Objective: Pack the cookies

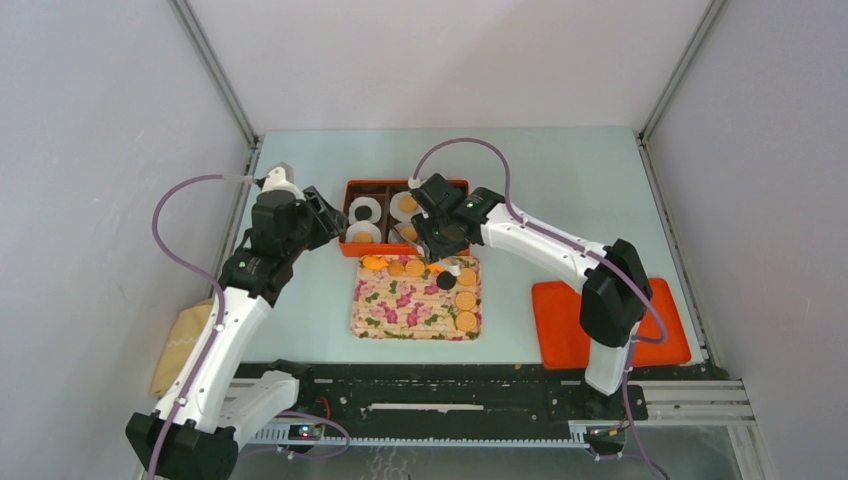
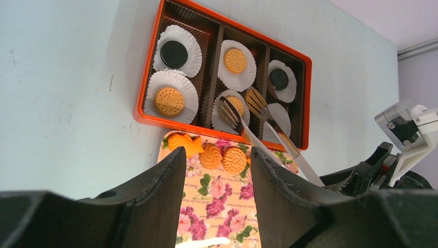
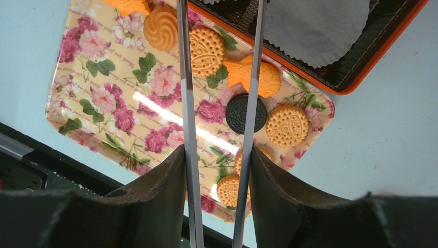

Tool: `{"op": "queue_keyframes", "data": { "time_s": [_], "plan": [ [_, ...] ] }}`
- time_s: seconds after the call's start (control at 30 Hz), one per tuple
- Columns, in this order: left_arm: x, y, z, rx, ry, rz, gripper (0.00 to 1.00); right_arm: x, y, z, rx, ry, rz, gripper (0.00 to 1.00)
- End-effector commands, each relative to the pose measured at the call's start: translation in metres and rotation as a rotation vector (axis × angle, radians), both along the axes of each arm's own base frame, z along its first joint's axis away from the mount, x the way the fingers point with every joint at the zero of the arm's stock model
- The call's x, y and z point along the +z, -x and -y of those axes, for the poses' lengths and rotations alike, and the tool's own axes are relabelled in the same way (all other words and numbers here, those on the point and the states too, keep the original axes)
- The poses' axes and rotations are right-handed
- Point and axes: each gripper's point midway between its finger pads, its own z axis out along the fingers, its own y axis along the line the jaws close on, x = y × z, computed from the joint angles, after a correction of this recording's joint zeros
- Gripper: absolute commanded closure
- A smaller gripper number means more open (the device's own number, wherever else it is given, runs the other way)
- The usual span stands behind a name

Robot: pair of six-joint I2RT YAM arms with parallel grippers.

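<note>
Right pincer [image 3: 217, 155]: clamped on the two arms of a pair of metal tongs [image 3: 184, 77], one arm against each finger. The tongs' forked tips stand apart over the orange box [image 2: 140, 90], at the middle compartment's cup nearer the tray, where a golden cookie lies (contact with it cannot be told). Left pincer [image 2: 217, 160]: fingers apart, nothing between them, hovering at the box's left side. The cookies [image 3: 286, 125]: five sit in white paper cups [image 2: 188, 41] inside the box, three golden and two black; the others lie on the floral tray [image 3: 103, 103] just beside the box, on the counter [image 1: 560, 200]. An orange lid [image 1: 555, 325] lies to the right, well apart.
</note>
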Motion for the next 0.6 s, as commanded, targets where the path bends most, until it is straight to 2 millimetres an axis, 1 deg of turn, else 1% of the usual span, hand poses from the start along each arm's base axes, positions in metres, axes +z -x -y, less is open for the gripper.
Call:
{"op": "queue_keyframes", "data": {
  "time_s": [0.0,0.13,0.2,0.3,0.37,0.43,0.47,0.57],
  "plan": [
    [-0.007,-0.001,-0.001,-0.009,-0.012,0.000,0.45,0.047,-0.008,-0.015,0.008,-0.105,0.093,0.49],
    [-0.004,-0.001,0.000,-0.018,-0.010,0.007,0.45,0.077,-0.004,-0.014,0.005,-0.138,0.143,0.49],
    [-0.003,-0.001,0.002,-0.022,-0.005,0.012,0.45,0.096,0.001,-0.010,0.005,-0.157,0.178,0.49],
    [-0.002,-0.002,0.003,-0.028,0.001,0.016,0.45,0.116,0.014,-0.002,0.006,-0.174,0.218,0.50],
    [-0.002,-0.002,0.005,-0.034,0.008,0.017,0.45,0.125,0.023,0.005,0.006,-0.179,0.233,0.50],
    [-0.001,-0.002,0.005,-0.036,0.014,0.018,0.45,0.128,0.035,0.012,0.011,-0.177,0.230,0.50],
    [-0.001,-0.002,0.006,-0.037,0.017,0.019,0.45,0.125,0.042,0.015,0.016,-0.171,0.221,0.50],
    [0.000,-0.001,0.006,-0.039,0.022,0.021,0.45,0.106,0.064,0.029,0.011,-0.128,0.179,0.51]
  ]
}}
